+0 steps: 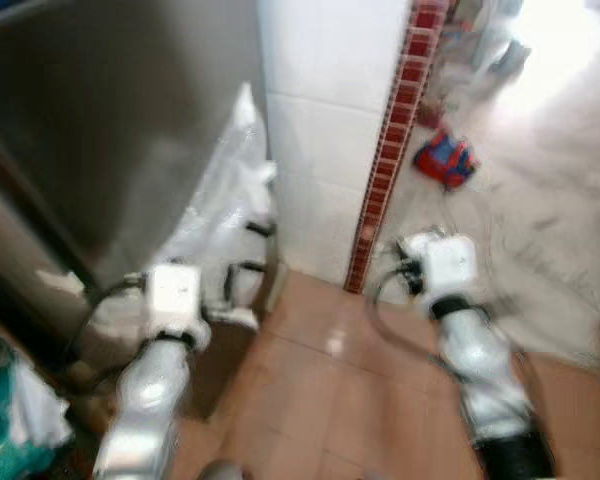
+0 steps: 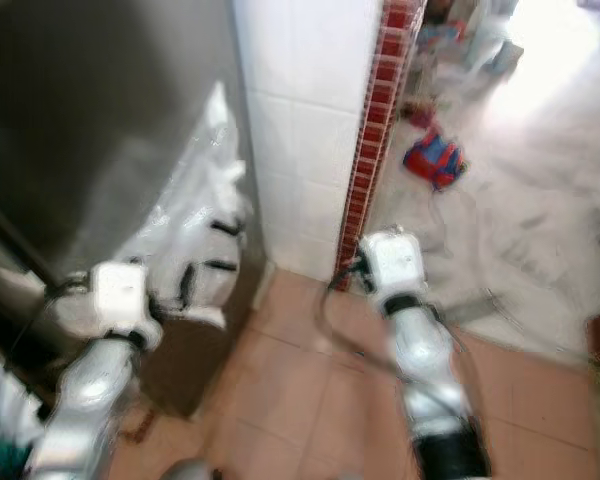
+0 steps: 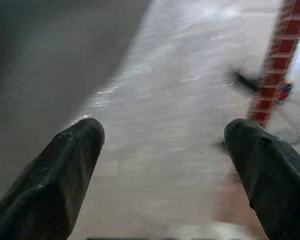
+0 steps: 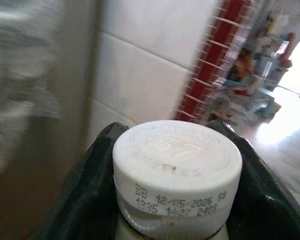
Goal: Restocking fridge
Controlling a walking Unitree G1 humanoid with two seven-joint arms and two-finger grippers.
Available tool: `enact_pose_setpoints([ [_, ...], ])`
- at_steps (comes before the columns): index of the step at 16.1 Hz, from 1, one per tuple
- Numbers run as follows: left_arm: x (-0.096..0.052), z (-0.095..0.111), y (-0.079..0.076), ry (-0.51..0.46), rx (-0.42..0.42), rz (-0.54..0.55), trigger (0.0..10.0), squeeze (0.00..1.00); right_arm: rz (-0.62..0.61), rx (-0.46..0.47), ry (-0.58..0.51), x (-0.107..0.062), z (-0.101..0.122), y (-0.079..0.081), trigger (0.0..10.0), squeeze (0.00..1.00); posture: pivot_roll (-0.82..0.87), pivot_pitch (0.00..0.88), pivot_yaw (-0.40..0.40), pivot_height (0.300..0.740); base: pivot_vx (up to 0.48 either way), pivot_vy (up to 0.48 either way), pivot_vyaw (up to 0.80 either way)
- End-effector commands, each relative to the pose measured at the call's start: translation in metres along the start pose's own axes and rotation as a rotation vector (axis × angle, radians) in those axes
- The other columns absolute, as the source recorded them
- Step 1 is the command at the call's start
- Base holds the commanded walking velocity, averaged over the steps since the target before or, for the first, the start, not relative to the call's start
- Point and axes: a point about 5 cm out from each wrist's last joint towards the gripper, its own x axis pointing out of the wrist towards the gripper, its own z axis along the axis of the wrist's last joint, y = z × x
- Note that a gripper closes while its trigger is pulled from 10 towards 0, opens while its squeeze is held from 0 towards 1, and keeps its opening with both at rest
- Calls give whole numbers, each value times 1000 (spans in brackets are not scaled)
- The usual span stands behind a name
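Note:
The steel fridge stands at my left with its door shut and clear plastic film clinging to its side. My left gripper is held out beside that film, open; in the left wrist view its black fingers stand wide apart with nothing between them. My right arm reaches forward near the wall corner. In the right wrist view my right gripper is shut on a bottle with a white screw cap that has a date printed on its rim. The bottle's body is hidden.
A white tiled wall with a red tile strip stands right of the fridge. A red and blue object lies on the pale floor beyond it. Terracotta tiles lie underfoot. A teal package sits at the lower left.

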Motion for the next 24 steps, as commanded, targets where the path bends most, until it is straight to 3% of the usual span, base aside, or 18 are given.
enact_pose_setpoints([
  [1,1,5,-4,-16,1,-12,10000,0,-31,-21,-23,0,5,-11,10000,0,86,3,-16,740,0,469,-538],
  [4,1,7,-6,-31,6,-31,10000,0,-23,-21,-26,1,4,-8,10000,0,90,2,-16,740,0,155,-629],
  [19,1,7,-7,-27,-4,-17,10000,0,-4,-33,-37,6,7,-5,10000,0,92,22,-21,740,-297,0,0],
  [24,2,8,-4,-33,0,-2,10000,0,-5,-32,-38,7,6,-4,10000,0,106,25,-21,740,0,0,0],
])
